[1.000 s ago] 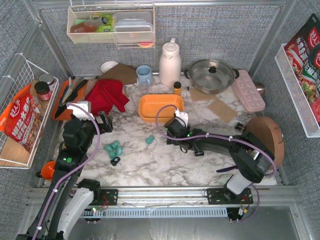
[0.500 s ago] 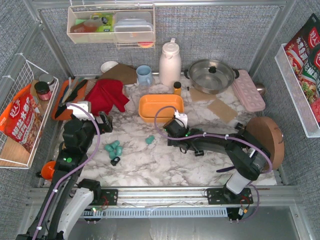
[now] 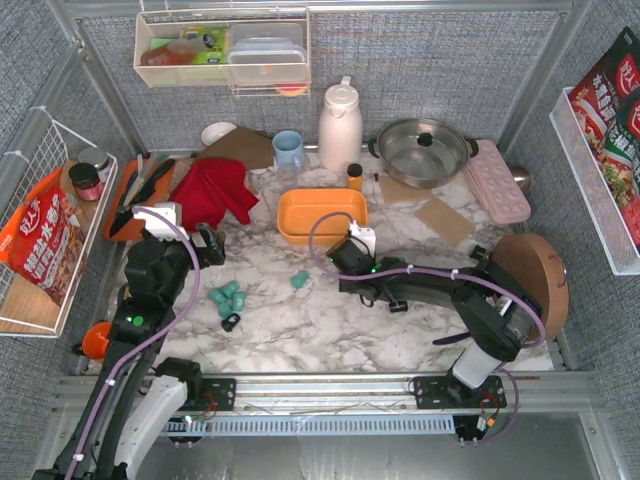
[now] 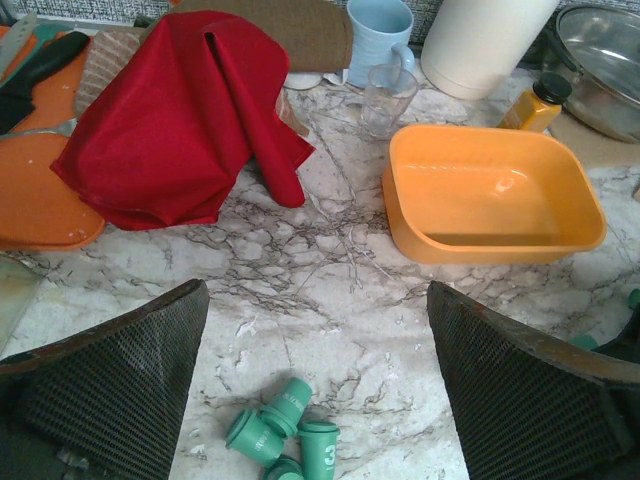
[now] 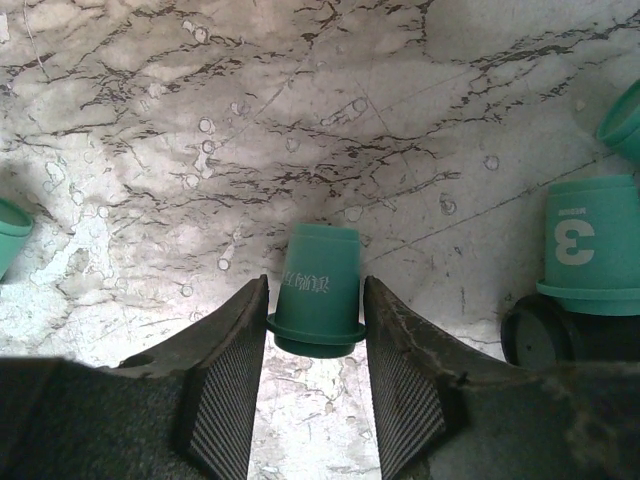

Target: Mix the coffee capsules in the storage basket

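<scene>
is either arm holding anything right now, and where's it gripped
The right end effector pinches a teal capsule at its wide rim, a finger on each side. The left end effector is open and empty.

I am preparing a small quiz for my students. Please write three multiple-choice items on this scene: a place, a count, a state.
1. Seen from above, where is the red cloth? A) left of the storage basket B) inside it C) right of it
2. How many coffee capsules lie in the basket? A) six B) none C) three
3. The fingers of the right gripper: A) spread wide, empty B) grip the cloth C) have a teal capsule between them
Answers: 1 A, it lies off the basket's left end; 2 B, its orange floor is bare; 3 C, shown in the right wrist view.
</scene>
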Controlling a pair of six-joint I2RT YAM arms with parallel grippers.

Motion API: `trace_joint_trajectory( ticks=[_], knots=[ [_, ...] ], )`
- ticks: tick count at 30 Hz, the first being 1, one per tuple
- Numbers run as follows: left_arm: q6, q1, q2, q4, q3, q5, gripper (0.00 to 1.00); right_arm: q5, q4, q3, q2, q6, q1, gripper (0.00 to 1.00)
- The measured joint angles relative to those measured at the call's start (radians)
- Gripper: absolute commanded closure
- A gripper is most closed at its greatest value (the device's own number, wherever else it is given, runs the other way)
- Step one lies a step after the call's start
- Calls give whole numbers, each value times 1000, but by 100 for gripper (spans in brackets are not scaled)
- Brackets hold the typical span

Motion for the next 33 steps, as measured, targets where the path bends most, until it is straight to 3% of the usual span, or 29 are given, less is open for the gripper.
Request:
trace_joint_trajectory(
  ticks=[19,25,30,33],
  knots=[
    [1,0,0,12,-7,7,1,24,-41,0,-89,-59,-1,65],
    [-5,0,39,41,-13,69,1,-10,-46,23,-196,-233,-6,65],
    [-24,-10,108,106,-18,167,1,-162,-58,69,-273,-491,-19,65],
    [-34,-71,178,164,-8,188,1,-264,-85,102,-303,-634,-25,67]
  ],
)
